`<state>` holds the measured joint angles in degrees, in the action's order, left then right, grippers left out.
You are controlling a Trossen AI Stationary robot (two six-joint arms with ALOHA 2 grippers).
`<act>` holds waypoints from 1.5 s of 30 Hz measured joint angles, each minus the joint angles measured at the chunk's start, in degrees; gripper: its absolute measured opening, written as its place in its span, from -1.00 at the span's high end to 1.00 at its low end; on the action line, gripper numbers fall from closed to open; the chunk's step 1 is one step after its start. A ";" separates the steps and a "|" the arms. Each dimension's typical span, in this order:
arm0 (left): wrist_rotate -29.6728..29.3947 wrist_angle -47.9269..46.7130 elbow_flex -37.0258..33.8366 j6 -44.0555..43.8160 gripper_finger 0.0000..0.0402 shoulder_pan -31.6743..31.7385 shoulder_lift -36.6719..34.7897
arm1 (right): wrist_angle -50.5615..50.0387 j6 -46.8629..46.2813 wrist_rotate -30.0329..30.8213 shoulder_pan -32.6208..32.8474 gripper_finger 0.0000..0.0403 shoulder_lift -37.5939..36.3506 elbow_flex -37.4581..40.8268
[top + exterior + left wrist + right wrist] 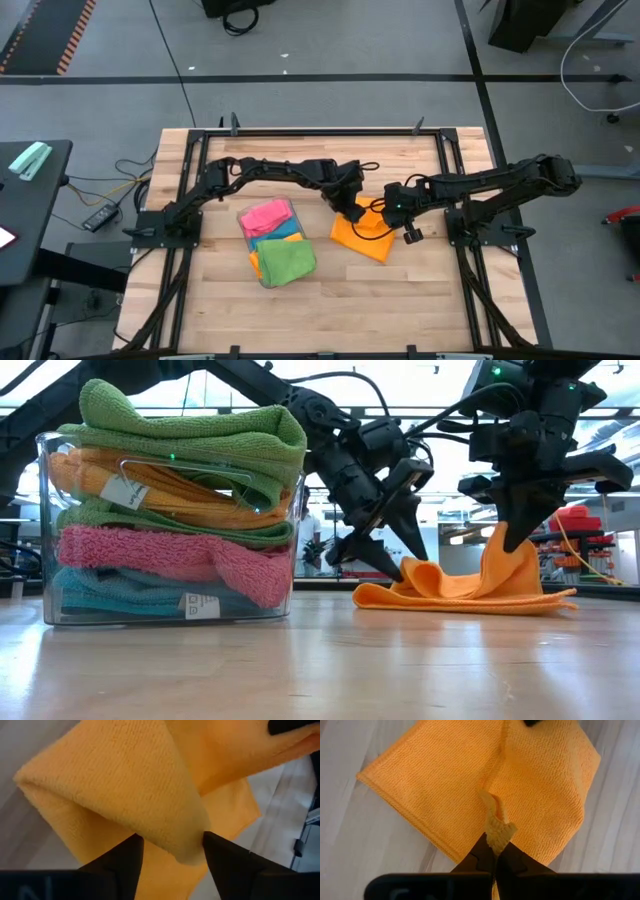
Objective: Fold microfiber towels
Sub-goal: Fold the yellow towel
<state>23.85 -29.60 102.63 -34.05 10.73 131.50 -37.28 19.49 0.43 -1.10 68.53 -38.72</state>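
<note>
Here right hand (494, 851) pinches orange towel (445, 785) edge; left hand (172, 852) spread around fold.

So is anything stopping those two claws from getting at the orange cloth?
No, nothing visible. The right gripper is already pinching a fold of the orange towel, and the left gripper has its fingers open around another fold.

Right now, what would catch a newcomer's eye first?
The orange towel right of centre on the table, with both grippers on it: the right gripper shut on a pinch of it, the left gripper's fingers astride a fold. Left of it, a clear tray stacked with folded towels.
</note>
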 joint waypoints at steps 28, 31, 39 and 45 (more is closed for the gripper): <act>-1.19 -3.44 4.31 11.15 0.94 6.78 -0.52 | -3.25 3.12 3.21 -0.02 0.97 -2.16 -1.08; -1.30 -3.68 4.31 12.75 0.95 6.40 -0.52 | -3.14 3.15 3.21 -0.02 0.97 -2.18 0.49; -4.72 -6.70 4.31 17.25 0.84 4.10 -0.25 | -0.68 4.09 3.10 0.00 0.97 -2.16 2.40; -8.80 -7.67 4.31 19.77 0.94 4.17 -0.24 | 0.48 4.92 0.73 0.17 0.97 -2.16 2.40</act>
<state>15.05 -37.27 106.94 -14.28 14.90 131.26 -36.80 24.41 1.15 -0.93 66.37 -36.32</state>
